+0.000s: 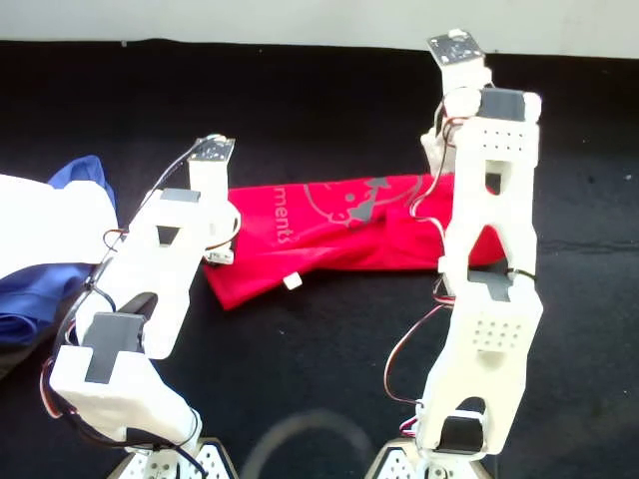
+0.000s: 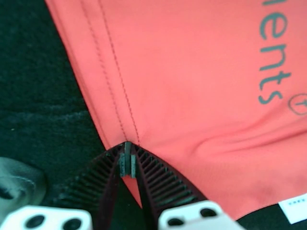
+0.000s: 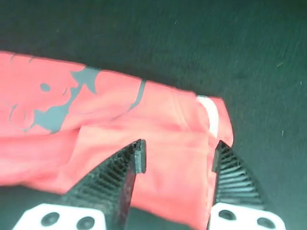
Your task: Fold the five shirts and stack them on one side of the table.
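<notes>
Red cotton shirt with grey print (image 1: 339, 235) lies lengthwise across the middle of the black cloth-covered table (image 1: 319, 379), half-folded into a long band. Danger here: the left gripper (image 2: 127, 160) has only a thin nip of stitched hem at its very tips, so any lift or drag could let the fabric slip free. And the right gripper (image 3: 177, 155) hangs spread wide above the opposite end, grasping nothing. Pull with one side alone and the band could skew or bunch. Left arm reaches low and forward, claw clenched on the hem; right arm stands tall, wrist bent downward. Heaped blue and white shirts (image 1: 45, 249) wait at the high view's left edge.
</notes>
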Robot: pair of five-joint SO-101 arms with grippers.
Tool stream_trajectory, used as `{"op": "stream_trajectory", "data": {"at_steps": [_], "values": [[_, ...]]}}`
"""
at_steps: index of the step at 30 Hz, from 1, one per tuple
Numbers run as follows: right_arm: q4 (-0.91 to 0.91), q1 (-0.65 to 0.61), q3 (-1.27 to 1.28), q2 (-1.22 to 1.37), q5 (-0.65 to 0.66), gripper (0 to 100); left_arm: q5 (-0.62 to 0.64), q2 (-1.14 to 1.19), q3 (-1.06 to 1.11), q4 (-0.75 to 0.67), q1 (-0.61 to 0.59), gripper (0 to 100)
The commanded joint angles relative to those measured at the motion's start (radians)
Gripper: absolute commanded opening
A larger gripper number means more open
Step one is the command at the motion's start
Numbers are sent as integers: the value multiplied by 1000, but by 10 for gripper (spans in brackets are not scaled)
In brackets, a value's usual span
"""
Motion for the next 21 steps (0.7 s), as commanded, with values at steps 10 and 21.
{"op": "stream_trajectory", "data": {"at_steps": [10, 21], "values": [[79, -302, 153, -2, -150, 6, 9, 10, -10, -5, -15, 10], [-220, -407, 509, -12, -218, 6, 9, 10, -10, -5, -16, 10]]}}
